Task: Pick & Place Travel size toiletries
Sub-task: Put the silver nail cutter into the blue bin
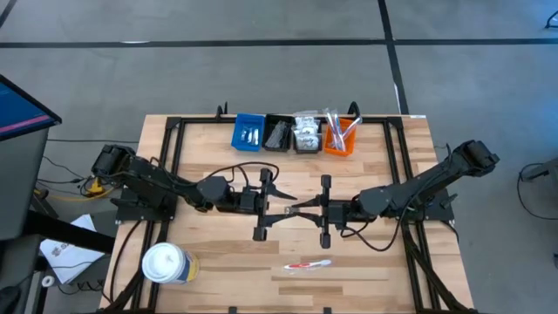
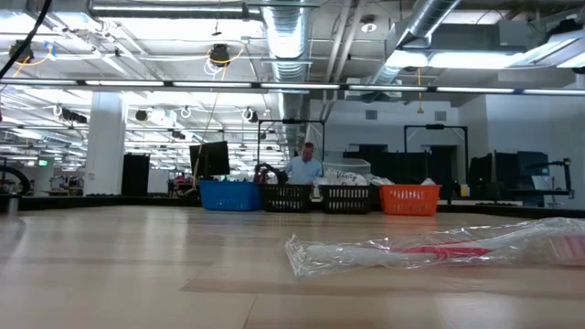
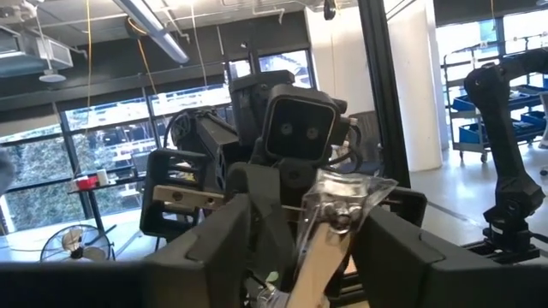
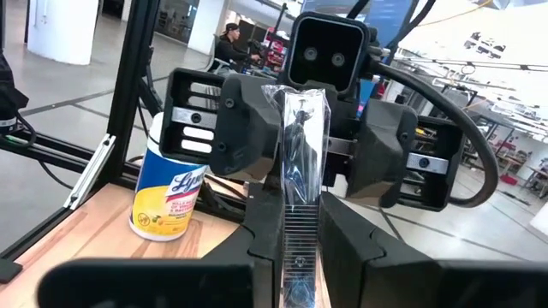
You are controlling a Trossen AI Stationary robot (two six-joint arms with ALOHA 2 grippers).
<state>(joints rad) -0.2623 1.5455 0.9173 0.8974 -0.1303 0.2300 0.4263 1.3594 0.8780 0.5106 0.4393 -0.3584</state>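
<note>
While the right gripper point(image 1: 307, 209) clasps a wrapped comb point(image 4: 301, 171) mid-table, the left gripper point(image 1: 281, 195) stands parted.

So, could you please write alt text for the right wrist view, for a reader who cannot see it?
The right gripper pinches a clear sachet with a black comb upright between its dark fingers. Facing it close behind is the left gripper, and a white tub with a yellow label stands on the wooden table.

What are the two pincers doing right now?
Left pincer: open, its fingers either side of the comb.
Right pincer: closed, holding the comb.
</note>
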